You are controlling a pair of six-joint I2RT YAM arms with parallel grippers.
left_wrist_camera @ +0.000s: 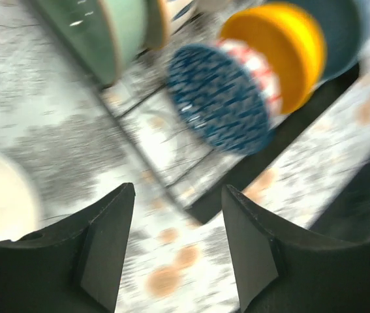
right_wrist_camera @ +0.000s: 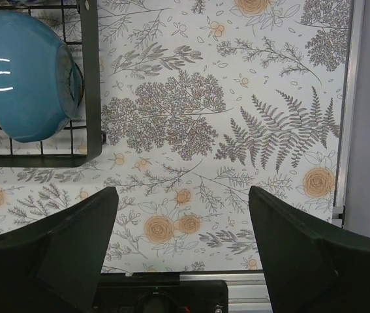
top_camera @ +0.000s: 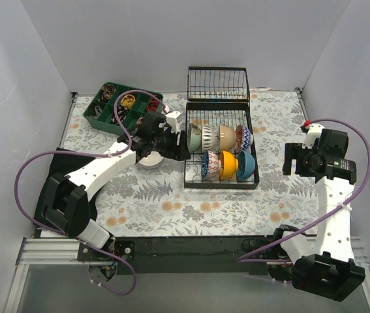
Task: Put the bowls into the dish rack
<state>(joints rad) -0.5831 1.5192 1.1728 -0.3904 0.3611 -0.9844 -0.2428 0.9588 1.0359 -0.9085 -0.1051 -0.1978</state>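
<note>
The black dish rack point(top_camera: 220, 185) stands at mid-table with several bowls on edge between its tines. The back row runs from a mint green bowl point(top_camera: 194, 137) to a blue-and-white patterned one point(top_camera: 244, 137). In the front row are a blue patterned bowl point(left_wrist_camera: 220, 98), an orange-yellow bowl point(top_camera: 228, 165) and a solid blue bowl point(right_wrist_camera: 25, 72). My left gripper point(top_camera: 179, 145) hangs just left of the rack, open with nothing between its fingers point(left_wrist_camera: 109, 241). A white bowl point(top_camera: 149, 160) sits on the table below that arm. My right gripper point(right_wrist_camera: 183, 202) is open and empty over the mat, right of the rack.
A green compartment tray point(top_camera: 116, 107) with small items sits at the back left. The rack's wire basket section point(top_camera: 217, 83) stands behind the rack. White walls close in the table on three sides, and the metal table edge point(right_wrist_camera: 344, 130) runs to the right of my right gripper.
</note>
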